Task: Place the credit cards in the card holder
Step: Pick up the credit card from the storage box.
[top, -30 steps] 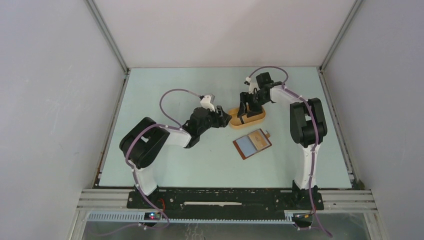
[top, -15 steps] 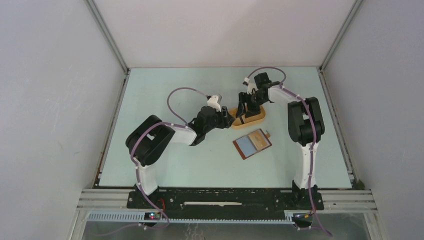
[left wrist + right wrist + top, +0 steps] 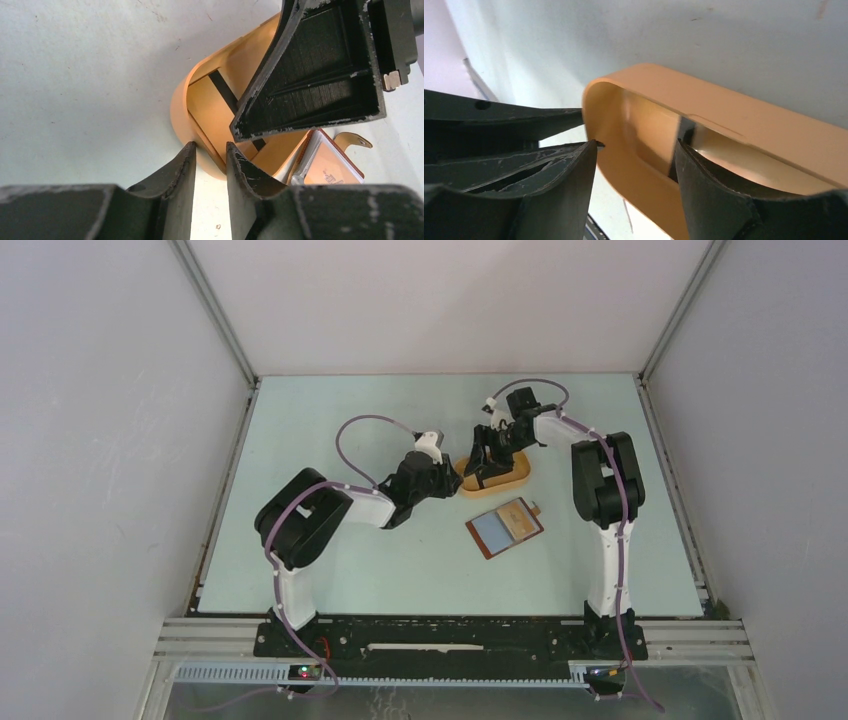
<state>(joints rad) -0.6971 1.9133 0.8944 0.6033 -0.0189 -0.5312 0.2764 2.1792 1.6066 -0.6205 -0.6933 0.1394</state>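
The card holder lies open on the table with a pale blue card on its left half. It also shows at the lower right of the left wrist view. Another credit card with a dark stripe lies inside the orange oval tray. My left gripper has its jaws narrowed on the tray's left end wall, one fingertip outside and one inside. My right gripper stands open over the tray. Its left finger is outside the near wall and its right finger is down inside, by the card's stripe.
The tray sits mid-table with the card holder just in front of it. The right gripper's finger hangs over the tray in the left wrist view. Grey enclosure walls and a metal frame border the table.
The left arm has reached right to the tray's end, and its jaws have narrowed onto the wall. The right gripper has shifted slightly left over the tray and stays open.
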